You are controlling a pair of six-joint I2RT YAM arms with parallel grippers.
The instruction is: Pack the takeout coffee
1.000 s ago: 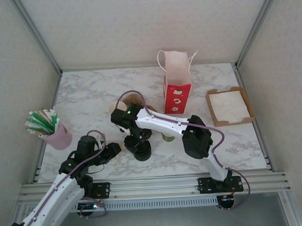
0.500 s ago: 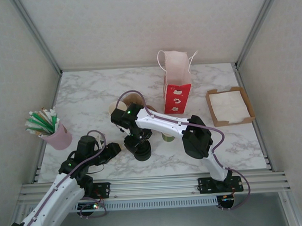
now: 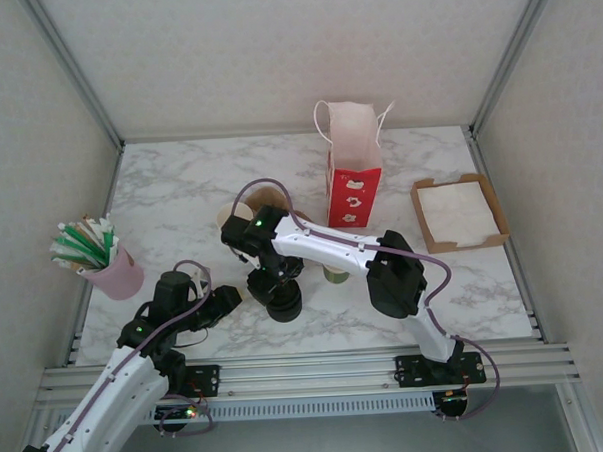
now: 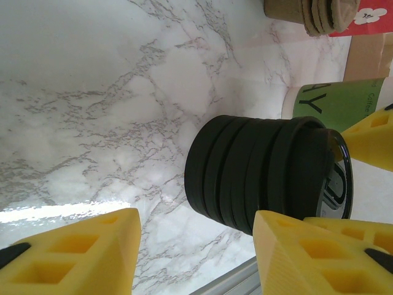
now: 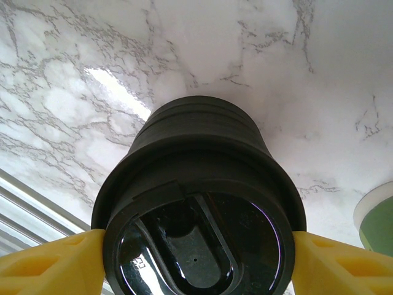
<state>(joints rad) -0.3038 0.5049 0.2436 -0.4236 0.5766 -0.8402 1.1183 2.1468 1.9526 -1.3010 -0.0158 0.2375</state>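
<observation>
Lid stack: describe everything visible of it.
The lid stack is several round, glossy black plastic lids nested into a squat ribbed column, standing upright on the marble table. The top lid has a raised rim and a moulded sip tab. The yellow fingers of the right gripper press its rim from both sides. A green cup stands beside it, apart.

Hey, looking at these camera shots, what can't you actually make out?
Green paper cup: right arm covers much of it in the top view, left wrist frame edge crops it; contents unseen.
Right gripper: whether its jaws pinch the top of the black plastic lid stack; contact sits at the right wrist frame's bottom edge.
Red-and-white paper bag: own walls hide its inside in the top view.
</observation>
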